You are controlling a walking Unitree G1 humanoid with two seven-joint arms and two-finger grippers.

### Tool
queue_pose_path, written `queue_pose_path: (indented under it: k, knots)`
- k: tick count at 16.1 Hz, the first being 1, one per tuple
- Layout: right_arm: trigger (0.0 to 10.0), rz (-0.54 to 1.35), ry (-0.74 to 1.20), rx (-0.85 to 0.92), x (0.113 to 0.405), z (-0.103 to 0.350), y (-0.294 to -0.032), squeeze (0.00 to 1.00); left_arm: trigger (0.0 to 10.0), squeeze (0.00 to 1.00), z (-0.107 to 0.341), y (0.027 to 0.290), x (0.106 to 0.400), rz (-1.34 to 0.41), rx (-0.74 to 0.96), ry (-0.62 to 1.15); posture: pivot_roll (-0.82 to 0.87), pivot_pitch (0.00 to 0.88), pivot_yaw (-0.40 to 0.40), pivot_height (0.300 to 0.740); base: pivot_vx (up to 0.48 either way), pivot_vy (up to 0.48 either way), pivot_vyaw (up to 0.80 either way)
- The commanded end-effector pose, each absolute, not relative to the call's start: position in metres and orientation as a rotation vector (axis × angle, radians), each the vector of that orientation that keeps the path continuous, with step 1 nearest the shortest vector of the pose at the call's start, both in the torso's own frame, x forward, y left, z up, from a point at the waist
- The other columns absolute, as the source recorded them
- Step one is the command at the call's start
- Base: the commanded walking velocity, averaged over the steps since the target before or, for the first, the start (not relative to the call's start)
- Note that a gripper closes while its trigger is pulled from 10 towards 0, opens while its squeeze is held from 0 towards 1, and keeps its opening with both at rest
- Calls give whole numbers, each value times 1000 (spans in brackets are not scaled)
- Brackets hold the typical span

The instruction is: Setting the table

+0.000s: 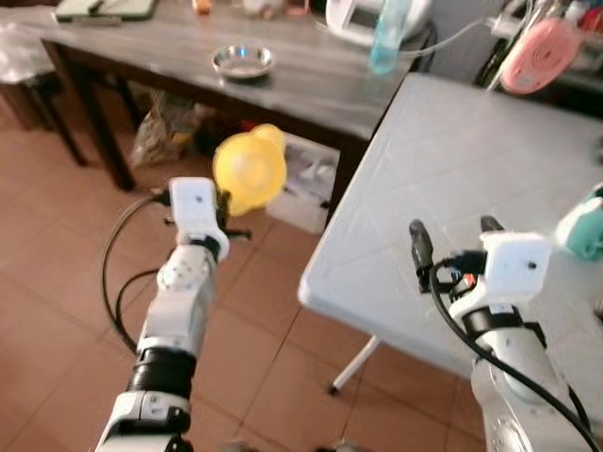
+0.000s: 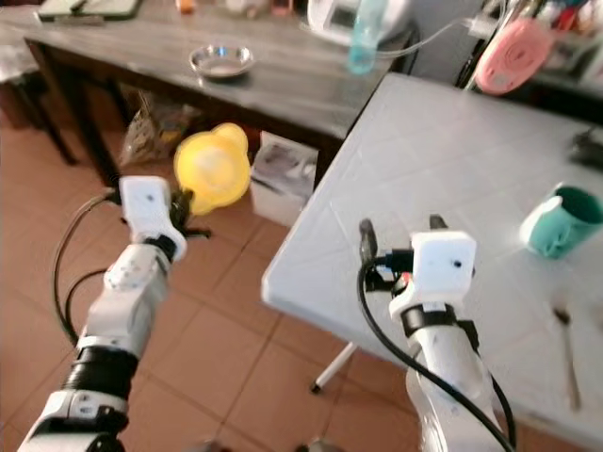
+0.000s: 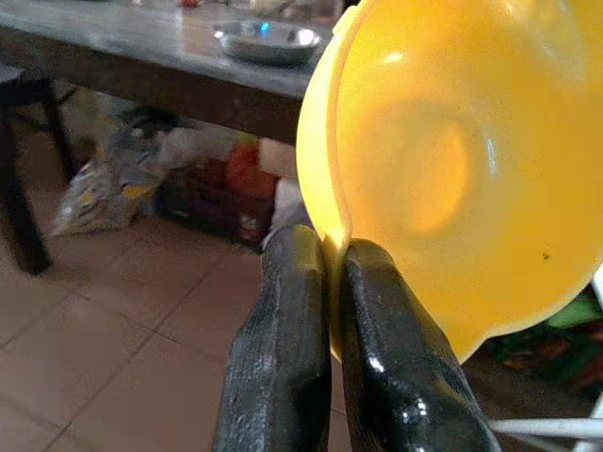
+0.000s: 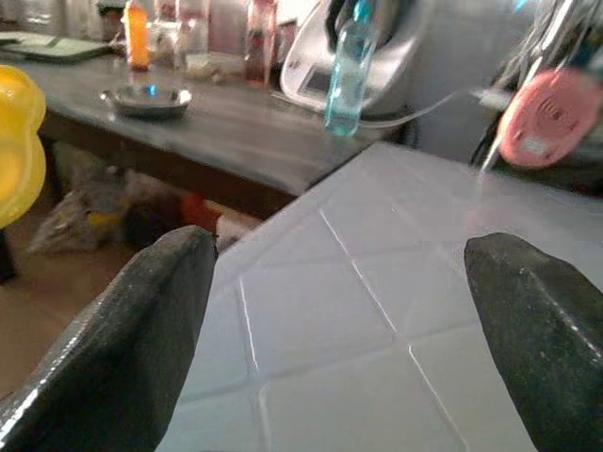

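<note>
Landmark: the white desk [image 2: 452,179], its near-left corner pointing toward you.

Far left of the white desk, a dark wooden desk [image 1: 311,80] runs along the back. On it you have a small steel dish [image 1: 242,61], a blue-tinted bottle [image 1: 388,36] further toward the white desk, and a white appliance [image 4: 325,71] behind the bottle. Under the dark desk sit a plastic bag [image 1: 160,132] and a white box [image 2: 283,174] on the terracotta tile floor [image 1: 57,245].

Your left hand [image 3: 330,273] is out over the floor, left of the white desk's corner and well apart from it. Its two black fingers [image 3: 283,348] are pressed together on the rim of a yellow plastic bowl [image 1: 249,169], pinching it. The bowl is held up on edge, its hollow facing roughly toward the wrist camera, clear of both desks.

Your right hand [image 2: 400,231] is at the near edge of the white desk, just inside the corner. Its fingers [image 4: 132,320] are spread wide with nothing between them, only the bare quilted desk top showing in the gap. The fingertips are well above the surface.

To the right on the white desk: a teal mug [image 2: 561,221] standing upright, and a spoon [image 2: 565,348] just nearer you than the mug. At the desk's far side, a pink round object [image 2: 513,55] hangs or leans; it is too blurred to name further.
</note>
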State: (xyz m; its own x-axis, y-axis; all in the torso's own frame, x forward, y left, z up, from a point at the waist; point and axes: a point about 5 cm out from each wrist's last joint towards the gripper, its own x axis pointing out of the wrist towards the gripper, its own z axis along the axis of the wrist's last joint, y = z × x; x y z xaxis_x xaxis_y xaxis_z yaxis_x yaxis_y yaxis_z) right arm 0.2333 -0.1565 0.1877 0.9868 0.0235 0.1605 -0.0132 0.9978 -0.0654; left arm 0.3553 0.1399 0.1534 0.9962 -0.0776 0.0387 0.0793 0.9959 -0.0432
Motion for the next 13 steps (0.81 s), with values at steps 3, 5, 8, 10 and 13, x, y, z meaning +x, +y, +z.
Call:
queue_pose_path:
  k: [3,5,8,10,13]
  knots:
    - [10000,-2,-191,-62,234,193,-156,0,10000,0,158,145,362,-53,-26,-69,33,133,-62,740,0,480,0]
    - [10000,-18,-192,-64,235,192,-157,0,10000,0,158,140,365,-60,-30,-70,34,132,-59,740,0,480,0]
    - [10000,-29,-191,-65,235,191,-158,0,10000,0,156,135,367,-60,-16,-76,35,134,-55,740,0,480,-496]
    - [10000,-35,-191,-63,234,190,-157,0,10000,0,155,133,367,-64,-13,-80,36,135,-53,740,0,437,-647]
    - [10000,-42,-191,-63,234,190,-158,0,10000,0,156,131,365,-76,-18,-112,34,135,-53,740,0,0,-594]
